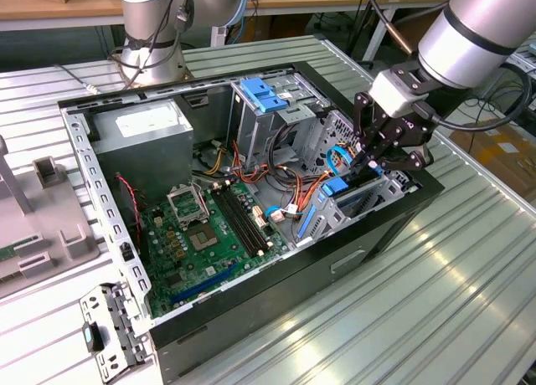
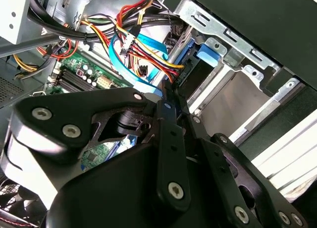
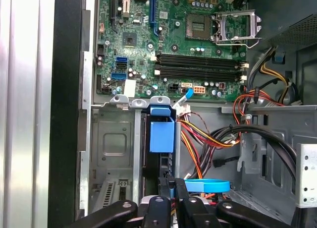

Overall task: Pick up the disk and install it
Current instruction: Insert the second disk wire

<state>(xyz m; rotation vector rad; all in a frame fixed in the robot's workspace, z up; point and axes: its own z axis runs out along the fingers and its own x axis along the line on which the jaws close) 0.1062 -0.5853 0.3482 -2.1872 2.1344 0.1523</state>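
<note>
Gripper (image 3: 171,196) looks clamped shut on the disk (image 3: 162,136), mid-install in the drive bay (image 3: 115,143); I'd guess it needs pushing fully home.

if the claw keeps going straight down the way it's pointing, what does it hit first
Most likely the disk standing on edge in the drive bay: the claw sits right at its near end, its fingers closed together in line with it. Depth is unclear, so contact can't be confirmed.

No legible text anywhere. White sticker on the power supply (image 1: 142,121) has print, too small to read. Motherboard (image 3: 173,44) markings in the first wrist view can't be made out either.
</note>
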